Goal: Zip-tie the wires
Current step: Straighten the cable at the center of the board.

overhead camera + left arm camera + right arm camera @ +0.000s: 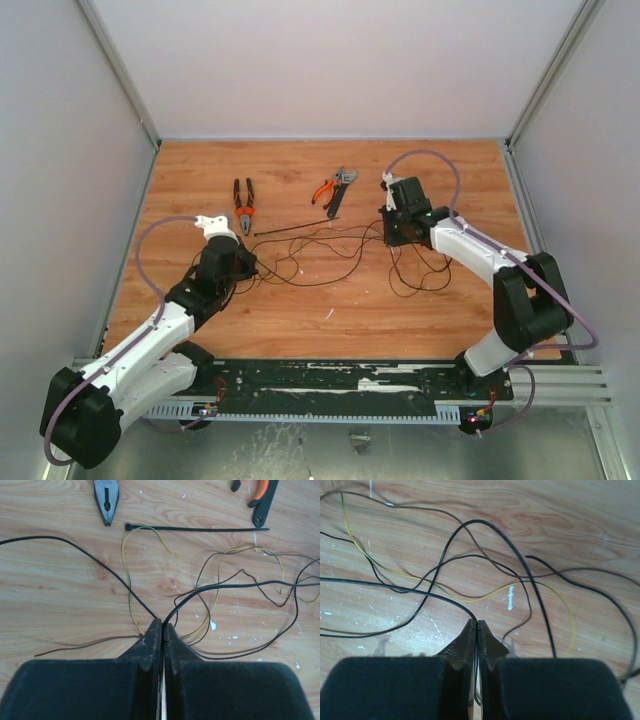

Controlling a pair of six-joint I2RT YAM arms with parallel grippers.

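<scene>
The wooden tabletop (330, 310) carries the wires (320, 262), a loose tangle of black, brown and yellow-green strands across its middle. The left hand (161, 625) is clenched on a black strand at the tangle's 9 o'clock edge, the right hand (477, 625) on the same one at 3 o'clock. The zip tie (197, 529) lies flat at the tangle's 12 o'clock, with pliers (244, 205) at its 10 o'clock and orange-handled cutters (335, 188) at its 2 o'clock.

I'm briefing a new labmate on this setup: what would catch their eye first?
A loose tangle of thin black, yellow and brown wires sprawls across the middle of the wooden table, with the left gripper and the right gripper each shut on a strand at opposite sides. Beyond it, a straight black plastic zip tie lies untouched near red-handled pliers and orange-handled pliers.
</scene>
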